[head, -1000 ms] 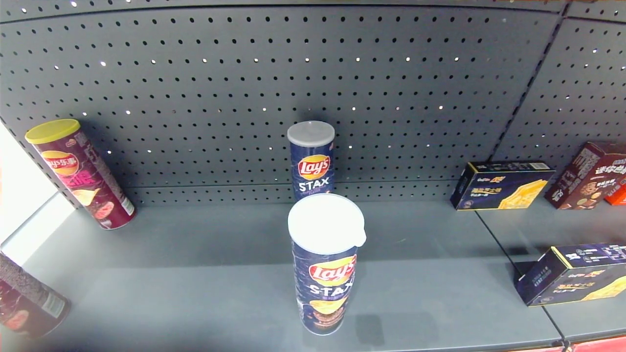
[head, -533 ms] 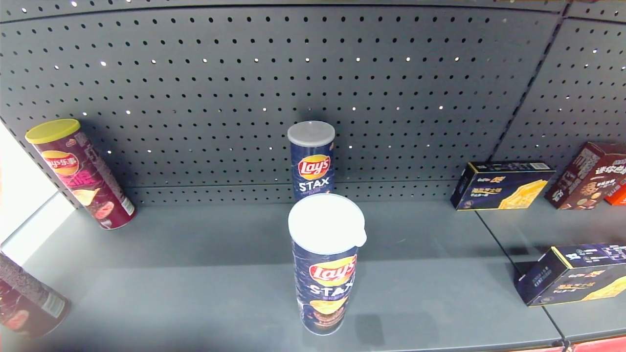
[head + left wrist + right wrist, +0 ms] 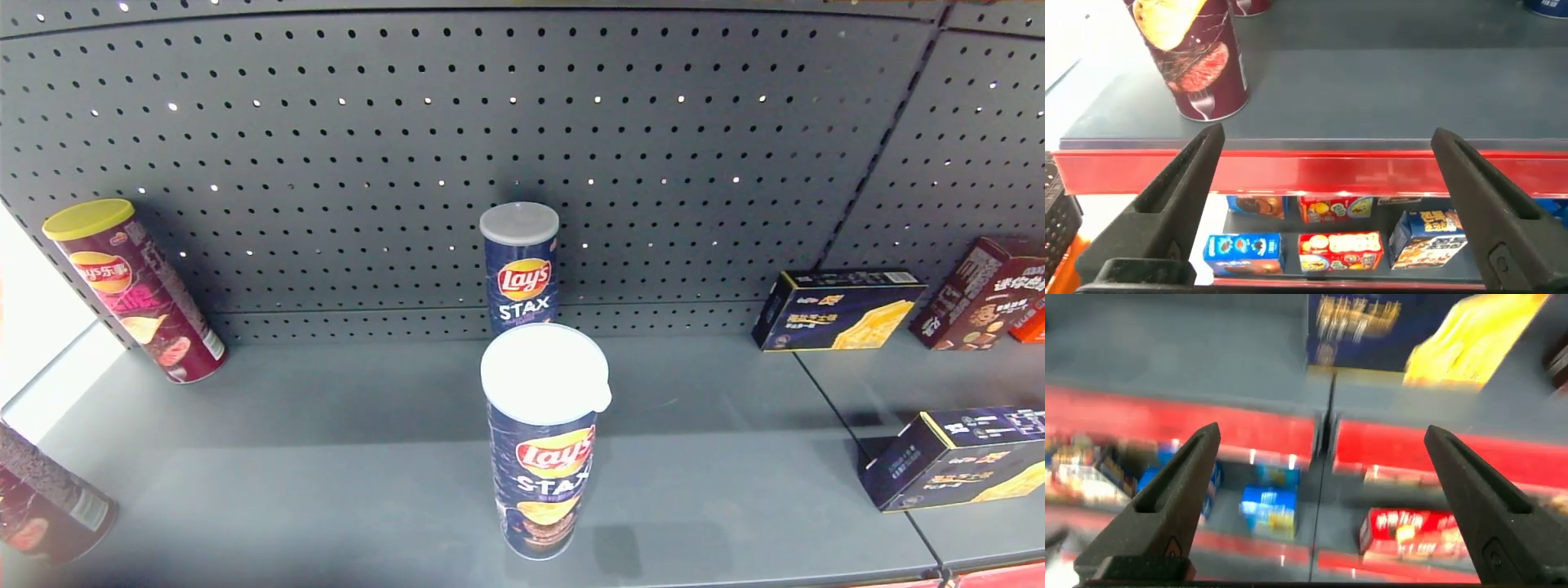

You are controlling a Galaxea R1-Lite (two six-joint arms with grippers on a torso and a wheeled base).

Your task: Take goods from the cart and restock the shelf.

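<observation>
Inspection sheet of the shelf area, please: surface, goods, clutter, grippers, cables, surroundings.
Surface: grey shelf with a red front edge.
Job's things: front blue can upright mid-shelf; rear blue can upright behind it, by the pegboard; maroon cans at left; boxes at right.
Clutter: nothing seen.
Grippers: left gripper open and empty, facing the shelf's red edge; right gripper open and empty, likewise.
Cables: nothing seen.
Surroundings: small packs on a level below.

shelf (image 3: 343, 490): matt grey metal — smooth
back panel (image 3: 408, 122): perforated matt metal
front can (image 3: 543, 490): glossy printed wrap — frosted plastic lid (image 3: 543, 371)
</observation>
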